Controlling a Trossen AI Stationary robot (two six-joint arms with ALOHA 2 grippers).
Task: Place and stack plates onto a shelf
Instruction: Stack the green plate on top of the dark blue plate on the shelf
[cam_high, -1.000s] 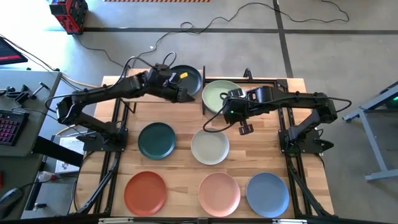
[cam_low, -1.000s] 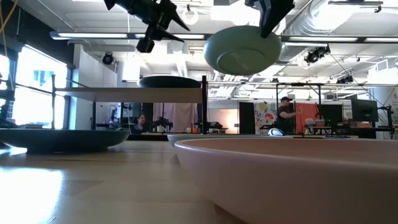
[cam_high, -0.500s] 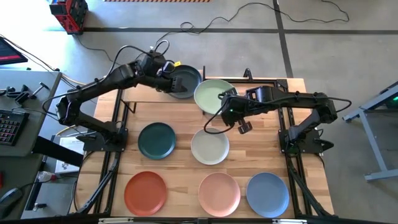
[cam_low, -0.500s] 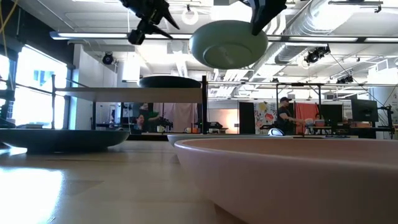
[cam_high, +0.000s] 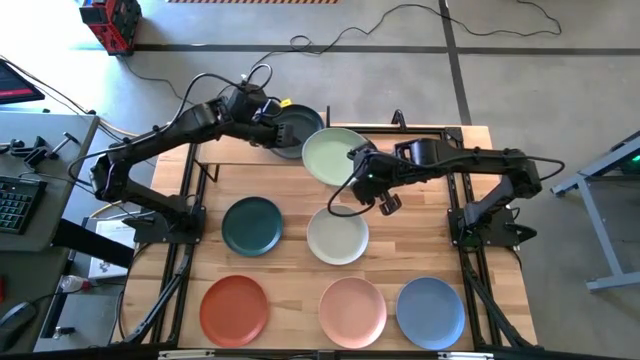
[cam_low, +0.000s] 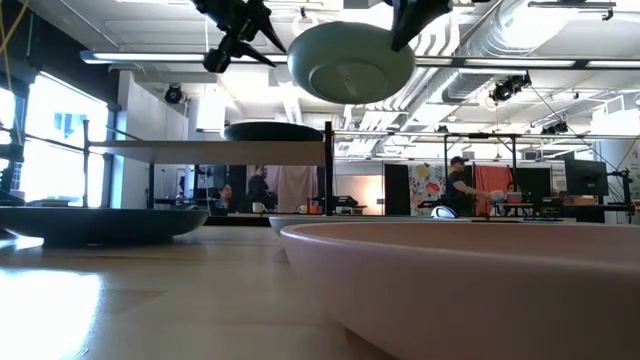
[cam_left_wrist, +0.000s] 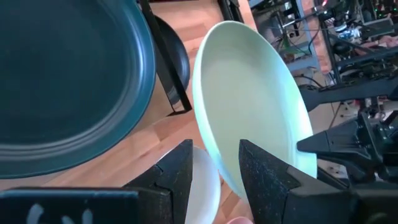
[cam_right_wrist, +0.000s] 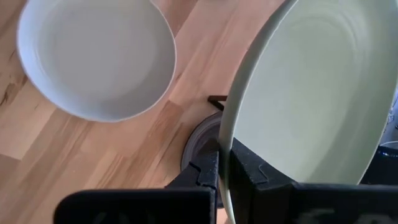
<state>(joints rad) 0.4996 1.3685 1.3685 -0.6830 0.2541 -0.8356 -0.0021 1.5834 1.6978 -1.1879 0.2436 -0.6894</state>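
Note:
My right gripper (cam_high: 362, 165) is shut on the pale green plate (cam_high: 335, 157), holding it in the air above the table's far middle; in the low view the plate (cam_low: 350, 62) is higher than the shelf board (cam_low: 205, 150). Its left edge overlaps the charcoal plate (cam_high: 292, 128), which rests by its base on the shelf (cam_high: 235, 150). My left gripper (cam_high: 262, 112) is partly open and empty, hovering above the charcoal plate's left rim; it also shows in the left wrist view (cam_left_wrist: 214, 163). My right gripper pinches the pale green plate's rim (cam_right_wrist: 225, 155) between its two fingers, on the side toward the table's right edge. The fingers (cam_right_wrist: 249, 171) come from the table's right, one on the plate's inner face and one under it. The plate is lifted clear and slightly tilted.
On the tabletop lie the dark teal plate (cam_high: 252, 225), off-white plate (cam_high: 337, 236), terracotta plate (cam_high: 234, 309), pink plate (cam_high: 352, 310) and blue plate (cam_high: 430, 311). A black shelf upright (cam_low: 328, 170) stands at the board's right end. A dark round thing (cam_right_wrist: 200, 148) lies under the green plate.
My right gripper has carried the pale green plate toward the table's left and a little up, so that it now overlaps the charcoal plate on the shelf. My left gripper has drawn back toward the far left edge and risen, and is moving now.

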